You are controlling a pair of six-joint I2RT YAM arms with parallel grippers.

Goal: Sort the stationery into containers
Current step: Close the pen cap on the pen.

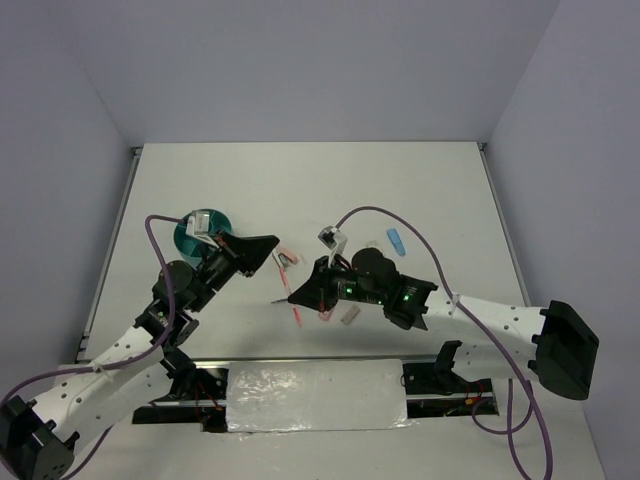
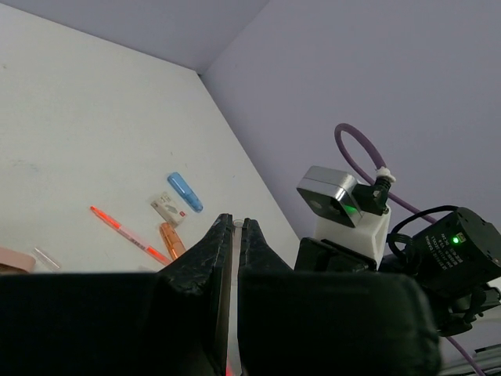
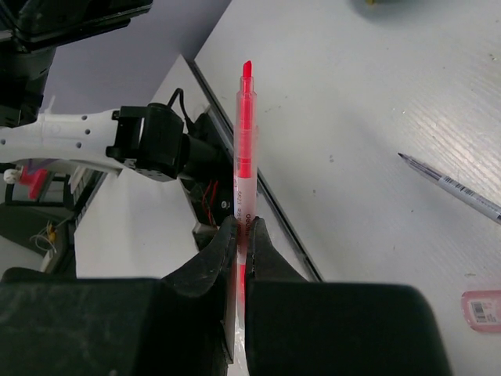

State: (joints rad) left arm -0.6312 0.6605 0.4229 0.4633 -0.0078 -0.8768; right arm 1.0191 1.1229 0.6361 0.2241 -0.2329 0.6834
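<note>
My right gripper [image 3: 244, 223] is shut on a pink pen [image 3: 246, 149], whose red tip sticks out past the fingertips over the table's near edge. In the top view that gripper [image 1: 293, 294] hovers mid-table with the pink pen [image 1: 297, 318] in its fingertips. My left gripper [image 2: 236, 223] is shut on a thin pale pen [image 2: 237, 235] showing red low between the jaws. From above it [image 1: 270, 244] sits just right of the teal organiser [image 1: 188, 234], which the left arm half hides. On the table lie an orange pen [image 2: 125, 232], a thin grey pen [image 3: 454, 188] and a blue eraser [image 2: 185, 191].
A white eraser [image 2: 168, 209] and an orange cap-like piece [image 2: 171, 239] lie beside the blue one. A pink eraser [image 3: 481, 309] lies near the grey pen, another pink piece [image 2: 12, 258] at the left wrist view's edge. The two grippers are close together. Walls bound the table.
</note>
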